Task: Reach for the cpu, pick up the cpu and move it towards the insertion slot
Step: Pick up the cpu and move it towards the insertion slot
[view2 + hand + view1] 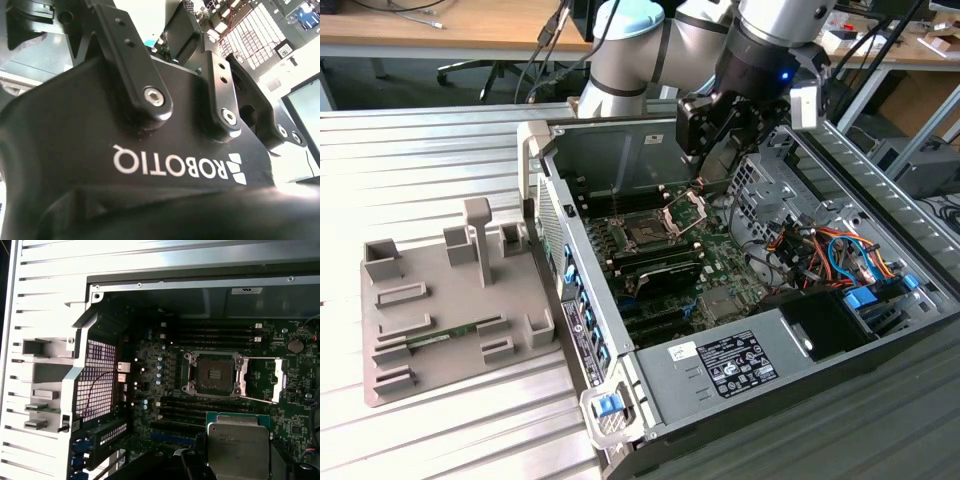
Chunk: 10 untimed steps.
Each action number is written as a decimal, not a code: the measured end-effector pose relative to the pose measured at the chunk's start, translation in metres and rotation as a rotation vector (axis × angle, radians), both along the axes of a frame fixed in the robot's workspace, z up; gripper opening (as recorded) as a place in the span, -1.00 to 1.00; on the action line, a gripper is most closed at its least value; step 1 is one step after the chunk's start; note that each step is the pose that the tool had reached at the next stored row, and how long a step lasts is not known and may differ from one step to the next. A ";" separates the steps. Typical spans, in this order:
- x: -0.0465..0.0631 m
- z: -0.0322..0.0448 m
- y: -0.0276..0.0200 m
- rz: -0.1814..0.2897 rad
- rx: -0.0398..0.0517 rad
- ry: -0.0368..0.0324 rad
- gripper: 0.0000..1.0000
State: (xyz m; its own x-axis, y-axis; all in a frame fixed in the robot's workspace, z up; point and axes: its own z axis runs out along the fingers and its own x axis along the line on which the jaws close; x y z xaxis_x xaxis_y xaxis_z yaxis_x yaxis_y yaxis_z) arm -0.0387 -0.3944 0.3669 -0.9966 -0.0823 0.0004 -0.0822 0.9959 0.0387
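The gripper [712,160] is clamped on the cpu [239,445], a flat square chip with a pale silvery lid and a thin green rim, held above the motherboard just beside the insertion slot [214,373]. That slot shows a dark centre and its silver frame swung open, inside the open computer case [620,150].

Close underside of the black pincer [200,45] body, two bolted finger links [132,60] angling upward against glare.
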 end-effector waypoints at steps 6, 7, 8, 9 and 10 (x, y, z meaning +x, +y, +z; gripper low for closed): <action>0.000 -0.0021 0.0000 0.000 0.0000 0.0000 0.09; 0.000 -0.0026 0.0000 0.000 0.0000 0.0000 0.09; 0.000 -0.0029 0.0000 0.000 0.0000 0.0000 0.09; 0.000 -0.0031 0.0000 0.000 0.0000 0.0000 0.09; 0.000 -0.0033 0.0000 0.000 -0.0001 0.0000 0.09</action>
State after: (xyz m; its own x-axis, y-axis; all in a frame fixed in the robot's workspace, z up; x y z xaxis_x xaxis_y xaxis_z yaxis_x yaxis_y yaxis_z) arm -0.0387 -0.3944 0.3636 -0.9966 -0.0823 0.0005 -0.0822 0.9959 0.0386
